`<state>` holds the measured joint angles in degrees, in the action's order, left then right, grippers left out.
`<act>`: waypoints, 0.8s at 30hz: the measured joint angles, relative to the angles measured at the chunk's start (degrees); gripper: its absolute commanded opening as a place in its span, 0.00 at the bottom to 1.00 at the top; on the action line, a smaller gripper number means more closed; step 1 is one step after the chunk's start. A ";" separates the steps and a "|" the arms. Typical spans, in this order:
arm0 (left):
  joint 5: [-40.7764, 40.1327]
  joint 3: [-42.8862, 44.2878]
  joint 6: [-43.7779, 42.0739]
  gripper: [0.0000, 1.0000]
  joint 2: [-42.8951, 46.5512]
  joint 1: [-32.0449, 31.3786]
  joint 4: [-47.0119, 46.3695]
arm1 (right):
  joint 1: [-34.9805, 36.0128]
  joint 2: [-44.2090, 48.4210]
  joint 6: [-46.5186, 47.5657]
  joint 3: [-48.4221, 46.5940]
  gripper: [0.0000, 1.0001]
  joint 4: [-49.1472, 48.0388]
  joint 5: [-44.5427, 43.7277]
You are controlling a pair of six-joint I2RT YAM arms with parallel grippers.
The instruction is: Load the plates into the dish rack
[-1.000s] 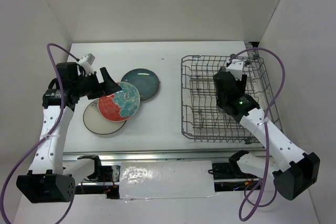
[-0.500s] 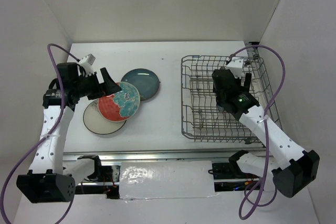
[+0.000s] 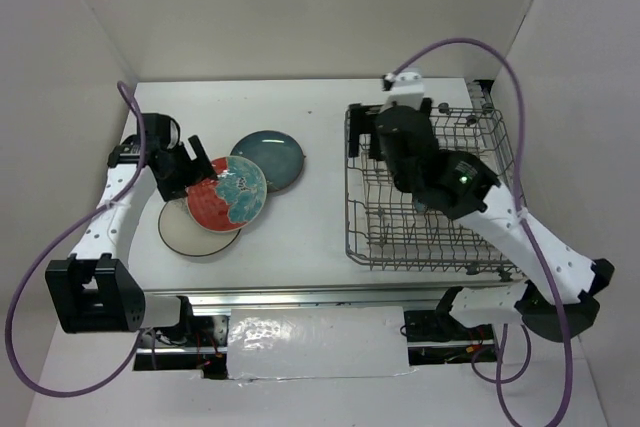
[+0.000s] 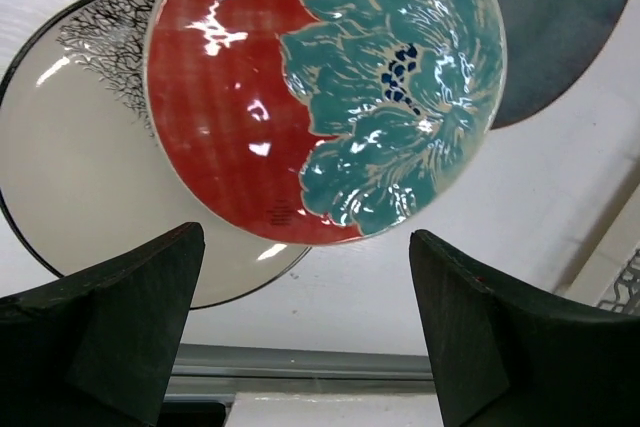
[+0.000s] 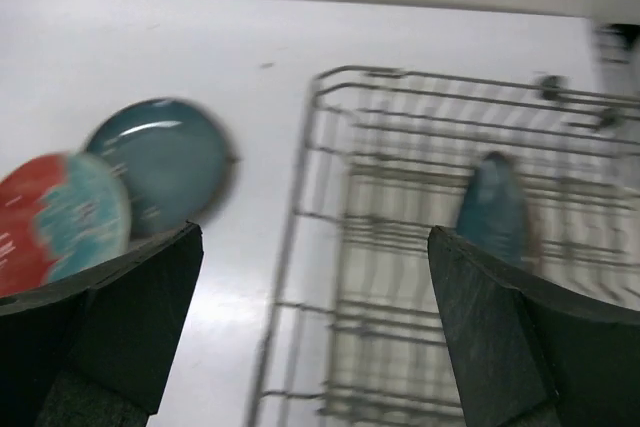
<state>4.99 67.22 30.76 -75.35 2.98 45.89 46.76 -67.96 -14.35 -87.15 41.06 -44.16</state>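
The red plate [image 3: 228, 194] [image 4: 320, 87] lies across the cream plate [image 3: 195, 230] [image 4: 80, 177] and against a teal plate [image 3: 270, 159] [image 4: 560, 27] on the table. My left gripper [image 3: 197, 172] [image 4: 305, 337] is open at the red plate's left edge, with nothing between its fingers. The grey wire dish rack [image 3: 430, 217] [image 5: 400, 247] stands on the right. A second teal plate [image 5: 497, 212] stands on edge inside it; my right arm hides it in the top view. Raised over the rack's back left part, my right gripper [image 3: 395, 152] [image 5: 315, 327] is open and empty.
White walls close in the table at the back and on both sides. Purple cables loop above each arm. The table's near metal edge [image 4: 300, 359] runs in front of the plates. Bare white table [image 3: 320, 207] separates the plates from the rack.
My right gripper opened wide, rose out of the rack and swung to its back left, leaving the teal plate standing there. My left arm shifted, its gripper staying by the red plate.
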 measured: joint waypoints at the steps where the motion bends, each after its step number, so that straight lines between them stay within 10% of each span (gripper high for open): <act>1: -0.79 0.00 1.01 0.96 -0.50 0.28 -0.09 | 2.60 -1.68 -0.63 -1.70 1.00 0.17 1.46; 24: 12.98 10.21 2.23 0.98 8.15 8.50 -0.15 | 0.48 -52.13 -14.82 -18.78 0.98 -7.19 45.77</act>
<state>17.98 77.43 32.99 -67.20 11.49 45.74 47.24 -120.09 -29.17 -105.93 33.87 1.61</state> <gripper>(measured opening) 0.982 0.982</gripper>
